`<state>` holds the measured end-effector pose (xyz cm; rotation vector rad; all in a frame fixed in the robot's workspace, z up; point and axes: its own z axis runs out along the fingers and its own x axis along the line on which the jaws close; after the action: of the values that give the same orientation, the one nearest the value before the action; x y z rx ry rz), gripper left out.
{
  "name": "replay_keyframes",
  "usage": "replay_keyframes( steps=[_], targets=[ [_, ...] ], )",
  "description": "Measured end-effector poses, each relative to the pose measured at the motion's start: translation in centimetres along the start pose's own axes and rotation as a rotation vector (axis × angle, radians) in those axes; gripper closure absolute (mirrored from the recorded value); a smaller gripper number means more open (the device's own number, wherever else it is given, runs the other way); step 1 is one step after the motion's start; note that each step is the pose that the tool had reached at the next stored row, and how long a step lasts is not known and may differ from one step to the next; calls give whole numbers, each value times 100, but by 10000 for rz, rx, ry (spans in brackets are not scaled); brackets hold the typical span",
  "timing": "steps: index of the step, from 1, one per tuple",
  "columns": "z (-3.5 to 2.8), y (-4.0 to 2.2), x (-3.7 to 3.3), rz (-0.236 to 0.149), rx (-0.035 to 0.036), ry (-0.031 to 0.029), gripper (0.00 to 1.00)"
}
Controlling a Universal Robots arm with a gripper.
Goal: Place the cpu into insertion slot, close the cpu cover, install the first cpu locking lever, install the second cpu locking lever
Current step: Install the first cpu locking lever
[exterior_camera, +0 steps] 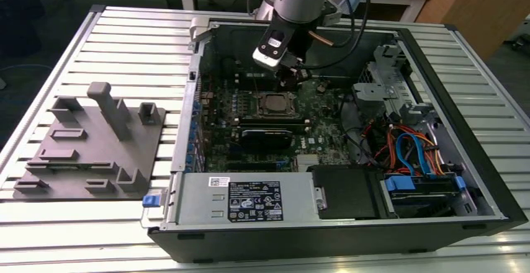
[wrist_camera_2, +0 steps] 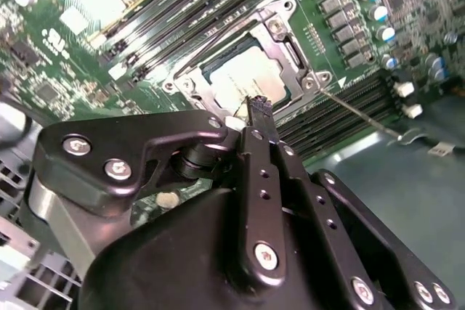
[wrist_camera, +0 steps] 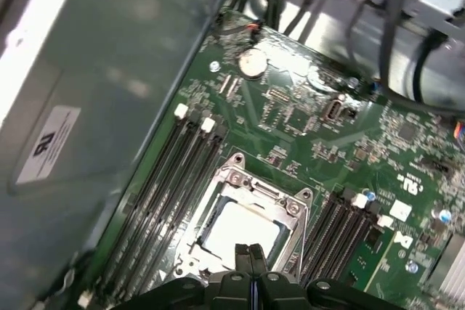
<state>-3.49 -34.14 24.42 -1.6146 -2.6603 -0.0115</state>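
Observation:
The cpu (wrist_camera_2: 243, 81) shows its silver-grey top inside the insertion slot (exterior_camera: 271, 103) on the green board. The cpu cover (wrist_camera_2: 292, 54), a silvery frame, lies flat around the chip; in the first wrist view the cpu (wrist_camera: 241, 227) and cover (wrist_camera: 256, 184) look the same. A thin metal lever rod (wrist_camera_2: 357, 112) runs out from the socket's corner across the memory slots. My gripper (exterior_camera: 286, 79) hangs just above the socket's edge. Its fingertips are pressed together with nothing between them in both wrist views (wrist_camera_2: 256, 104) (wrist_camera: 251, 253).
The open computer case (exterior_camera: 463, 161) lies on a slatted table. Long black memory slots (wrist_camera: 168, 194) flank the socket. A grey power supply (exterior_camera: 248, 200) sits at the case front, with coloured cables (exterior_camera: 406, 149) at the exterior view's right. A grey fixture plate (exterior_camera: 91, 152) lies at the exterior view's left.

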Motion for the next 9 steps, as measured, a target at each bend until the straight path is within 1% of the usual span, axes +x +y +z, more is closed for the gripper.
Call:
replay_keyframes(
  steps=[9],
  targets=[
    [5,0,0,-1635,47,-15,90]
  ],
)
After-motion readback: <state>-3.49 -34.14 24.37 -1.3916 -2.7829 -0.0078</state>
